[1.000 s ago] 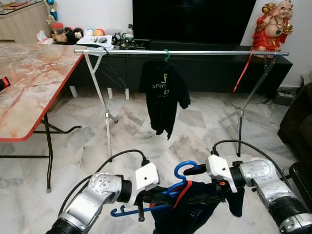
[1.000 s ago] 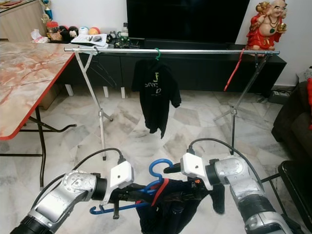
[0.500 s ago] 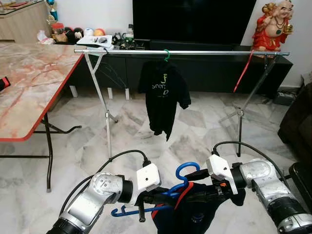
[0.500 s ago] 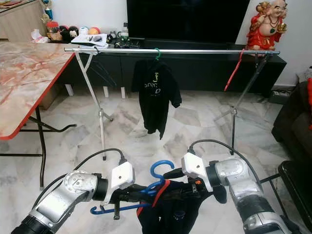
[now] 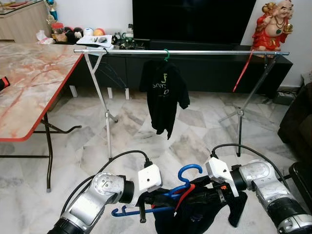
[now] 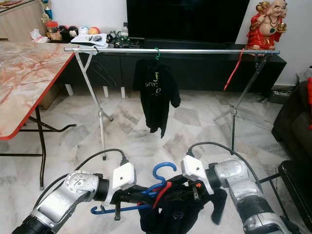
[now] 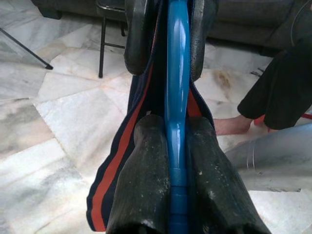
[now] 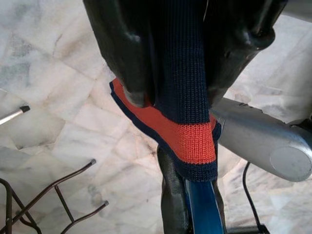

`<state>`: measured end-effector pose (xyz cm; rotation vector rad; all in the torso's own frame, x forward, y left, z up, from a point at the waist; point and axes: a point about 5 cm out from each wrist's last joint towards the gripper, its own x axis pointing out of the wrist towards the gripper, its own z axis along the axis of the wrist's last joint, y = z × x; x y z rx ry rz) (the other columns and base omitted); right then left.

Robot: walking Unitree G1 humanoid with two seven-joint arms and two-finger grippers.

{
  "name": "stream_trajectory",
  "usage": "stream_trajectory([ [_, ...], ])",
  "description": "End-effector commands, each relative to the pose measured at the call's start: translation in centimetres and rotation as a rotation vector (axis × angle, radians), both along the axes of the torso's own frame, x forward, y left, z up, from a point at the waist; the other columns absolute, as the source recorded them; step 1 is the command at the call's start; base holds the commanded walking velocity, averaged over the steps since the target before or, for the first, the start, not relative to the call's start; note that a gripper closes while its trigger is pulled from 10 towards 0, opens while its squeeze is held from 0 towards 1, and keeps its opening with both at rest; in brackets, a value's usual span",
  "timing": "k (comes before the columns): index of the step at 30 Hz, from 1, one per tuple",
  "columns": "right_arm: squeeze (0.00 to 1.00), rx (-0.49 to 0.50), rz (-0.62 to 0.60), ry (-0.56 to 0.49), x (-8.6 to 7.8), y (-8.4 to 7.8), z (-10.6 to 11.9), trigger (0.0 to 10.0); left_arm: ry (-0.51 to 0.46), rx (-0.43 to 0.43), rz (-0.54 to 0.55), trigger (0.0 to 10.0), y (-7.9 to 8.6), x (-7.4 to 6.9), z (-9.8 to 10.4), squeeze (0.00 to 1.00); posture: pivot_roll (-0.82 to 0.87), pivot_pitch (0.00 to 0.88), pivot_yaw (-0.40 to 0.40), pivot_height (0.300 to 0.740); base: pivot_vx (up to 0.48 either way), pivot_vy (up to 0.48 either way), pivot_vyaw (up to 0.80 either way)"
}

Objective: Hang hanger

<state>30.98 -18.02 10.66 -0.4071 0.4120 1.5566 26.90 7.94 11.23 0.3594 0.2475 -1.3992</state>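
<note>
Pale yellow-green lettering printed on the chest of the black short-sleeved T-shirt [image 5: 164, 100], too small to read; hung from a green hanger hook on the long silver metal clothes rail [image 5: 180, 51] at 12 o'clock, in front of a black low TV cabinet [image 5: 195, 68].

Low in the head views, at 6 o'clock: blue plastic clothes hanger [image 5: 170, 195] held between both arms, hook curling upward, well below the rail and not yet on it. Draped on it, a navy knitted garment with an orange-red band [image 5: 195, 214], sagging toward the white marble floor [image 5: 126, 141].

Left hand [image 7: 178, 146] closed narrowly on the hanger's blue bar, black fingers [image 7: 141, 180] pressed to either side of it, garment edge caught alongside. Right hand [image 8: 178, 73] closed on the navy knit, fingers [image 8: 122, 53] pinching the fabric, the orange-red band just past the tips; the blue bar and the other hand's fingers seen beyond.

At 9 o'clock, a marble-patterned desk with a red edge [image 5: 29, 92]. At 2 o'clock, a red and gold laughing figurine [image 5: 274, 24] on the cabinet.
</note>
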Motion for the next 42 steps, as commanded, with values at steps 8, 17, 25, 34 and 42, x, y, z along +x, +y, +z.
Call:
stream_trajectory([
  [8, 0.0, -0.067, 0.004, 0.037, -0.6, -0.1, -1.4, 0.0, -0.089, -0.081, -0.039, 10.0, -1.3, 0.4, 2.4, 0.0, 0.1, 0.052, -0.061, 0.74, 0.0, 0.0, 0.0],
  [17, 0.0, -0.076, -0.005, 0.029, -0.5, -0.2, -1.4, 0.0, -0.089, -0.072, -0.034, 10.0, -1.3, 0.5, 2.2, 0.0, 0.1, 0.046, -0.062, 0.74, 0.0, 0.0, 0.0],
  [25, 0.0, -0.094, -0.009, 0.022, -0.5, -0.4, -1.5, 0.0, -0.093, -0.06, -0.012, 10.0, -1.1, 0.8, 2.0, 1.0, 0.1, 0.036, -0.059, 0.74, 0.0, 0.0, 0.0],
  [34, 0.0, -0.148, -0.032, 0.006, -0.5, -1.2, -1.8, 0.0, -0.073, -0.033, 0.019, 10.0, 0.8, 0.8, 1.8, 1.0, 0.1, 0.022, -0.052, 0.74, 0.0, 0.0, 0.0],
  [42, 0.0, -0.187, -0.096, -0.058, 0.1, -2.7, -0.8, 0.0, -0.077, 0.014, 0.269, 10.0, 6.3, 1.7, 1.2, 1.0, 0.09, 0.017, -0.04, 0.74, 0.0, 0.0, 0.0],
])
